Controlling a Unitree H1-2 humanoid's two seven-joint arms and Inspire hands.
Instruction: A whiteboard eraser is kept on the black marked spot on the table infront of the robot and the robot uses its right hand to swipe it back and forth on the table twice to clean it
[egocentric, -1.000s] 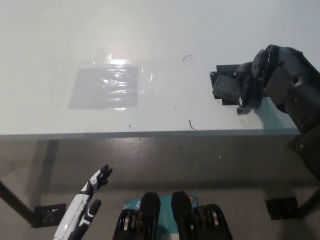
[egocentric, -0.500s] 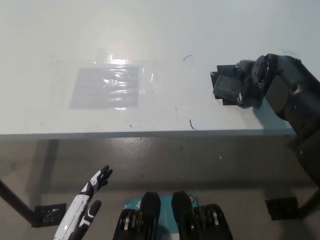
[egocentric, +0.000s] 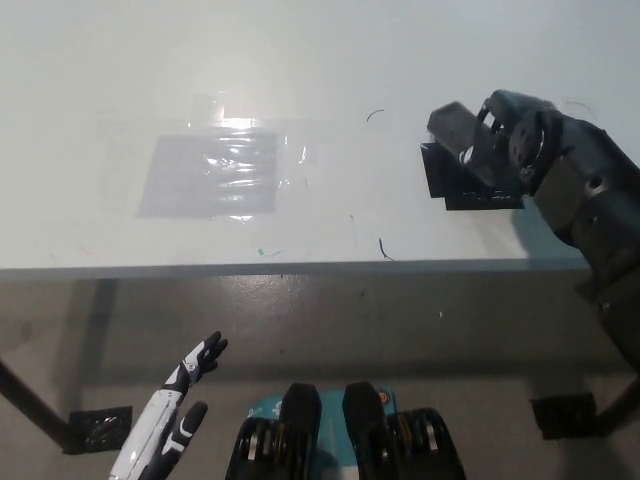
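Note:
The dark grey whiteboard eraser (egocentric: 453, 125) is tilted at the far edge of the black marked spot (egocentric: 462, 183) on the white table (egocentric: 330, 60), at the right of the head view. My black right hand (egocentric: 507, 142) is shut on the eraser's right end. Most of the black spot shows bare in front of the eraser. I cannot tell whether the eraser still touches the table. My white left hand (egocentric: 172, 421) rests at the lower left, below the table's front edge, with its fingers apart and nothing in it.
A shiny grey taped patch (egocentric: 210, 172) lies on the table's left half. Small pen marks (egocentric: 383, 250) sit near the front edge (egocentric: 300, 268) and near the middle (egocentric: 373, 115). Black floor pads (egocentric: 98, 428) (egocentric: 563, 415) lie under the table.
My right hand has closed on the eraser and carried it toward the far side, tilting it. The black spot it covered now shows. The left hand stays put.

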